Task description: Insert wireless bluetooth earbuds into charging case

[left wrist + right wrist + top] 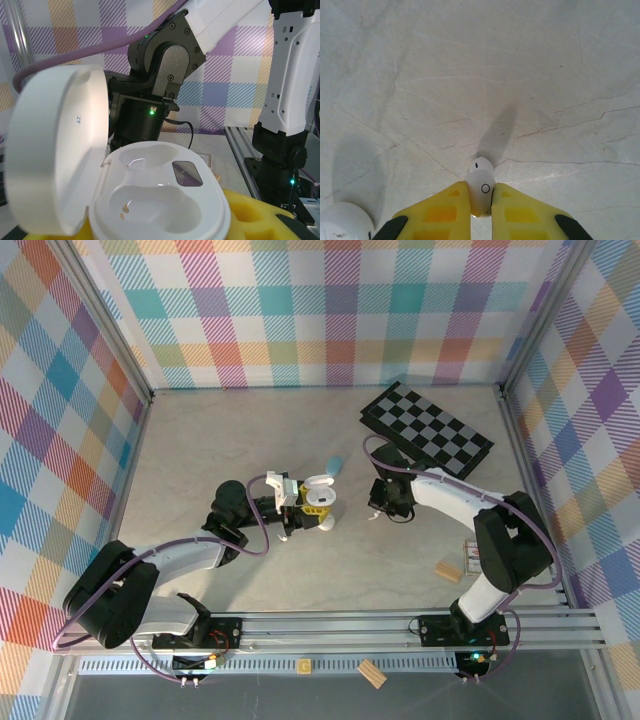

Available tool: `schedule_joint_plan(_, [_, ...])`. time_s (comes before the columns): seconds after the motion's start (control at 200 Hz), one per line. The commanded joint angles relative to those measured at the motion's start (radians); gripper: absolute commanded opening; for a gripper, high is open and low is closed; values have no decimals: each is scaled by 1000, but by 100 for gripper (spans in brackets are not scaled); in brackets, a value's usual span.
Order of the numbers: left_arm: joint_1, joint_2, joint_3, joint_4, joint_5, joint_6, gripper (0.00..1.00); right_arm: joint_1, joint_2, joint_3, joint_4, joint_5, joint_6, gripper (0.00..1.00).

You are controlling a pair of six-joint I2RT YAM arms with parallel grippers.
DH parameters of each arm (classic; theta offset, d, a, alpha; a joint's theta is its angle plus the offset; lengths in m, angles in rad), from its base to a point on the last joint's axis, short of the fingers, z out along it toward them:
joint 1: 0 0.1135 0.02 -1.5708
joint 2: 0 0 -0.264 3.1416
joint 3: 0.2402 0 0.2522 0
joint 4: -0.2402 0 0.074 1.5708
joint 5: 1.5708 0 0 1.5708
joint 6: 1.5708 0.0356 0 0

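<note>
**White earbud gripped, case held open**

The right pincer [481,201] is clenched on a white earbud [481,186]. Its yellow fingers [440,212] press the bud from both sides just above the pale marbled worktop [470,75], and the bud's tip pokes out past them. In the top view this pincer [381,508] hangs right of centre, near the case but apart from it.

The left pincer [314,510] grasps the white case [319,498] near the middle of the worktop. The left wrist view shows the case [160,205] open, with its lid [55,160] swung up to the left and its moulded wells facing up.

A checkerboard [425,428] lies at the far right. One tan block [449,570] sits by the right arm's base. A small light-blue item [333,464] lies just beyond the case, too small to identify.
</note>
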State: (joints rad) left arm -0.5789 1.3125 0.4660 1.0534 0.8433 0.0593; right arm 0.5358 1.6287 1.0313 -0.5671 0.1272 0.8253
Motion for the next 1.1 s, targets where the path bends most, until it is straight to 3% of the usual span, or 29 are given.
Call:
schedule_joint_plan(0.0, [2, 14, -3, 60, 6, 0, 26, -2, 42, 48, -41, 26, -91, 14])
schedule_joint_plan(0.25, [2, 11, 7, 40, 8, 4, 26, -2, 123, 95, -98, 69, -203, 15])
schedule_joint_plan(1.095, [2, 18, 22, 3, 7, 13, 26, -2, 212, 138, -58, 31, -228, 26])
